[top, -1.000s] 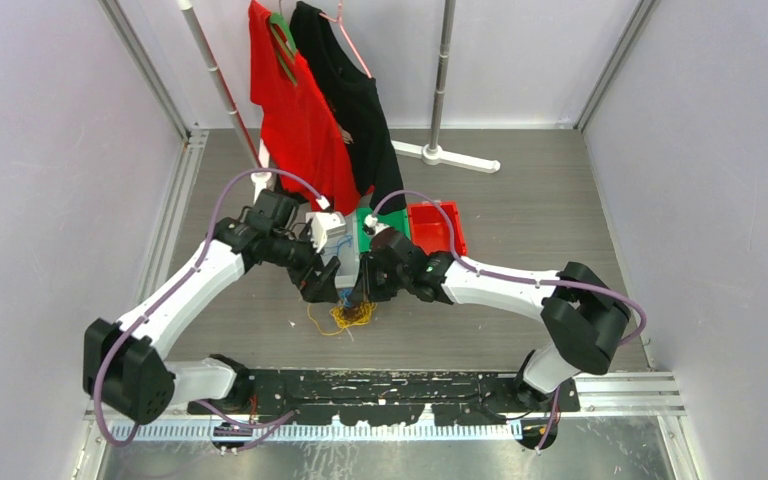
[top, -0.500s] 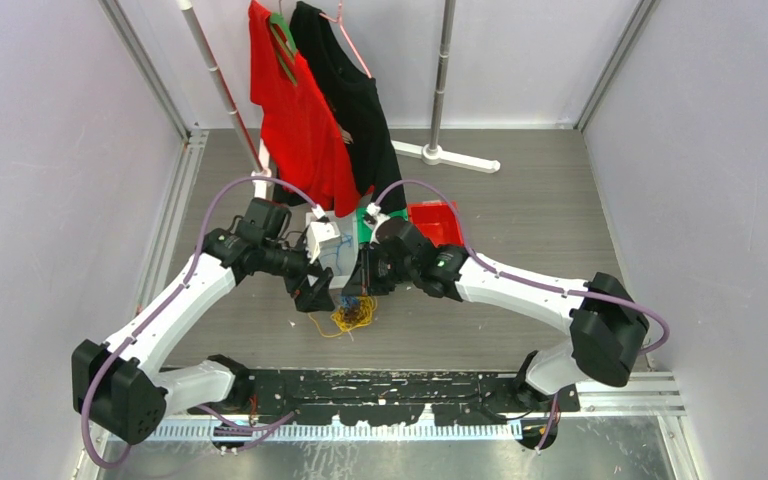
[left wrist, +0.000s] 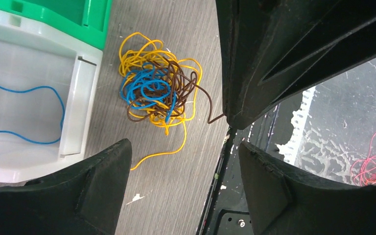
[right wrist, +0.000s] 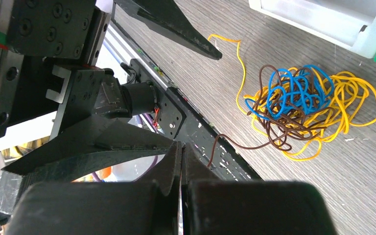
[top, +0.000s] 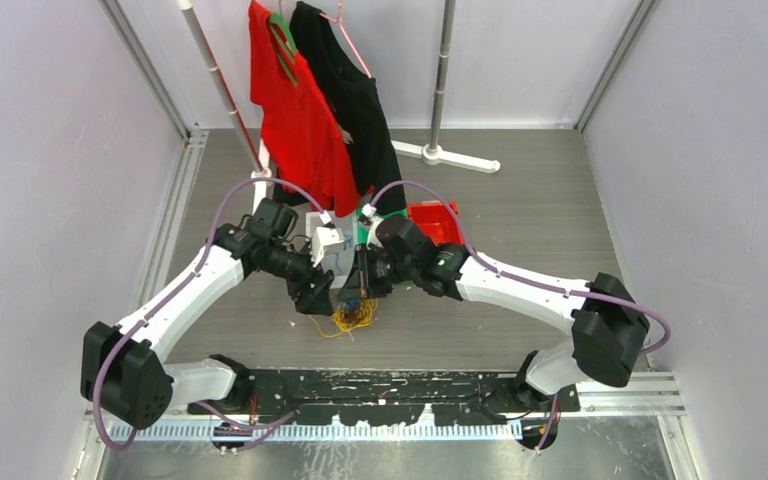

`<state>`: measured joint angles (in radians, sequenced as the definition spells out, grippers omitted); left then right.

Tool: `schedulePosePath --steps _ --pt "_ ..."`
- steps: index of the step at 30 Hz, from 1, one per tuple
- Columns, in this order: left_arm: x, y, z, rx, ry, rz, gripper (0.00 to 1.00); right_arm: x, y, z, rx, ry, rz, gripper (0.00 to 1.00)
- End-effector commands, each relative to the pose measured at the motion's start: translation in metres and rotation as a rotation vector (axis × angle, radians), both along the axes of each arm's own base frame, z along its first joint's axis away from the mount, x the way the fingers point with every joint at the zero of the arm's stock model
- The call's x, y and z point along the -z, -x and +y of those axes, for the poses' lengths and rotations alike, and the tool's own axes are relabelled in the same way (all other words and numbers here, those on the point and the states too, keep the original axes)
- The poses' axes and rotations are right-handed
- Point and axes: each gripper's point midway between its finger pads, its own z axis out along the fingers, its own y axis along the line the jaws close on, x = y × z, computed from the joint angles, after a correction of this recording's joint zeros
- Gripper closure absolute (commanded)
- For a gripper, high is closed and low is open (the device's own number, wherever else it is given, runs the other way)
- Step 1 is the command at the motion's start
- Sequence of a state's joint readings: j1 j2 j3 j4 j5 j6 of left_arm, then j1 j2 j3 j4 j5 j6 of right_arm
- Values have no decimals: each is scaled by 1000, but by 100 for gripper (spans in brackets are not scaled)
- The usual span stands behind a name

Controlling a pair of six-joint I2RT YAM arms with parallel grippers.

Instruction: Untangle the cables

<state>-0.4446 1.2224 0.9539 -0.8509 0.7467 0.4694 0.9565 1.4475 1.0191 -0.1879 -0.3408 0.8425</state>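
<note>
Right gripper [right wrist: 181, 147]: black fingers pressed together, only a thin seam between them. The free end of the brown cable [right wrist: 247, 145] meets them at the tip, so it appears pinched. It arcs up off the table to reach them.

Left gripper [left wrist: 183, 147]: spread wide, holding nothing. It hovers above the table with the bunch in view past the gap between its smooth, black, wedge-shaped fingers [left wrist: 93, 181].

In the top view, both grippers sit close together just above the bunch.

The cables [left wrist: 156, 93] are a loose tangled ball of thin cords in yellow, blue and brown, lying on the table [left wrist: 176, 196]. The table is grey with a matte wood-grain finish. One yellow tail strays out to the left.

White bin [left wrist: 81, 98]: hard plastic, boxy, just beside the bunch. A single blue cable [left wrist: 61, 108] lies looped inside it. The green bin [left wrist: 78, 17] touches its right side.
</note>
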Motion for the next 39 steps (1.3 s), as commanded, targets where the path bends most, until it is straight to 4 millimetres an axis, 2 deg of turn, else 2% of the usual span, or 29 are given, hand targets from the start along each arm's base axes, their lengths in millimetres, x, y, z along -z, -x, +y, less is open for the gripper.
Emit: schedulePosePath --steps 1,12,17,21,26,31,34,36,39 --pt "-10 7 -4 55 39 11 21 -44 2 10 -39 -113 -61 99" --pt "-16 12 -12 65 94 51 29 -50 0 6 -33 -164 -63 99" --pt "-16 11 -19 57 152 41 28 -77 -6 -2 12 -247 -73 99" --pt "-25 11 -27 40 240 7 18 -95 -15 -11 68 -322 -65 99" --pt "-37 11 -37 16 301 66 18 -106 -23 -13 109 -404 -30 99" --pt "-59 8 -46 -15 364 114 18 -110 -29 -7 126 -432 2 99" --pt "-70 13 -49 1 402 143 18 -118 -33 -2 137 -454 15 99" --pt "-75 17 -50 8 422 161 21 -122 -37 1 148 -465 20 99" --pt "-77 18 -50 1 432 178 36 -125 -41 3 158 -472 21 99"
